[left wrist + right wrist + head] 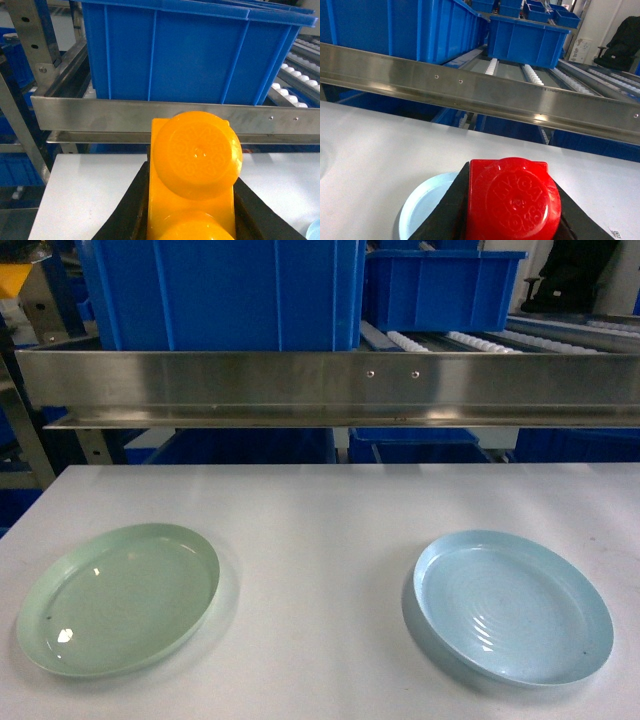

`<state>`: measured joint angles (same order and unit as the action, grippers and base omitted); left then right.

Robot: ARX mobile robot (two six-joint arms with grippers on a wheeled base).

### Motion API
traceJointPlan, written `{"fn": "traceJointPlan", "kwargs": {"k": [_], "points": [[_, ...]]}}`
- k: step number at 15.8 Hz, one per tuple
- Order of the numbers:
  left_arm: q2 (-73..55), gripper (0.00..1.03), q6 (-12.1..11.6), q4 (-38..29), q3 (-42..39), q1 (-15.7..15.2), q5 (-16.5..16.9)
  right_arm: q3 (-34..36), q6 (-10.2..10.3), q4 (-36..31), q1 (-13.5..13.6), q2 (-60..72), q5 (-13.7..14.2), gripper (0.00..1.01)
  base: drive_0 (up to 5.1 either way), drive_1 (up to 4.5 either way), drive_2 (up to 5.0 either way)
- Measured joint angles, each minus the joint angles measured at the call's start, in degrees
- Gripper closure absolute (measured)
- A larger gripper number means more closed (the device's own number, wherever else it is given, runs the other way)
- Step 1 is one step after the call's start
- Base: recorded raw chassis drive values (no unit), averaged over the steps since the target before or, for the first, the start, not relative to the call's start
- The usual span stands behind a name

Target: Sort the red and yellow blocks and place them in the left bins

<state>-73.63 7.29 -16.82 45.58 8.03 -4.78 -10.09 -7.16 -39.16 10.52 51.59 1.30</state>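
In the left wrist view, the orange-yellow block with two round studs fills the lower middle. My left gripper is shut on it, a black finger on each side. In the right wrist view, my right gripper is shut on the red block, a cube with one stud, above the table. A big blue bin stands on the rack behind the table, straight ahead of the left gripper, where it shows as a ribbed blue bin wall. Neither the right gripper nor the red block shows in the head view, but part of the orange-yellow block does, in the top left corner.
A pale green plate lies front left on the white table, and a pale blue plate front right, under the right gripper. A steel rail runs across in front of the bins. A smaller blue bin sits on the rollers at the right.
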Motion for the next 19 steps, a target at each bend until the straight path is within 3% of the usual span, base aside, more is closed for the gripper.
{"fn": "traceJointPlan", "kwargs": {"k": [19], "points": [[0.0, 0.76, 0.0, 0.0, 0.0, 0.0, 0.1, 0.0, 0.0, 0.2, 0.0, 0.1, 0.2, 0.74, 0.0, 0.00, 0.0]]}}
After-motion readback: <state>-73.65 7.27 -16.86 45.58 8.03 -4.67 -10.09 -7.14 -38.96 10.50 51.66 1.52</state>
